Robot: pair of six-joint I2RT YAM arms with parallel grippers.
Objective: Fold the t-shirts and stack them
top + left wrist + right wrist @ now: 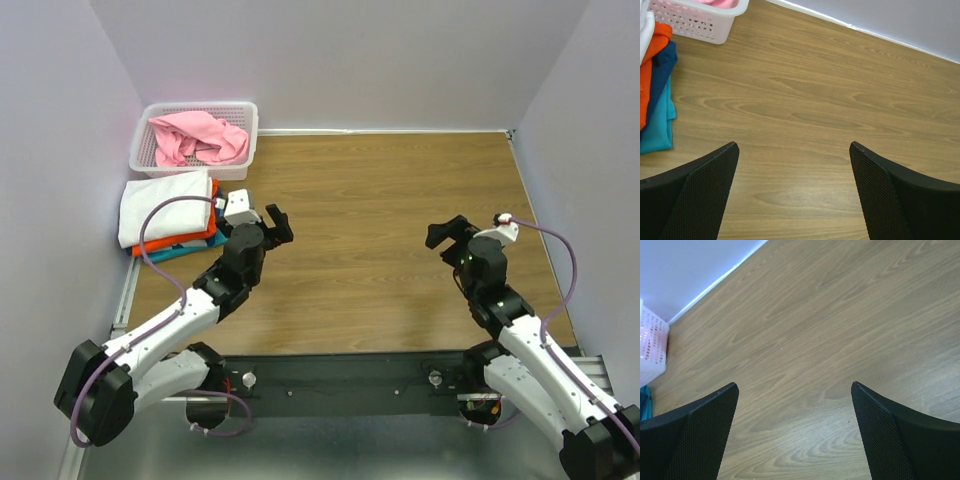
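Four folded t-shirts lie stacked at the table's left edge: a white t-shirt [160, 205] on top, an orange t-shirt [185, 240] under it, then a navy t-shirt and a teal t-shirt [178, 254] at the bottom. The left wrist view shows the orange [649, 75] and teal [659, 122] layers at its left border. A crumpled pink t-shirt [198, 138] fills the basket. My left gripper [278, 222] hovers open just right of the stack, holding nothing. My right gripper [447, 232] is open over bare wood at the right.
The white lattice basket [145, 133] stands in the back left corner, its wall showing in the left wrist view [695, 22] and the right wrist view [651, 350]. Walls close in the wooden table [380, 210] on three sides.
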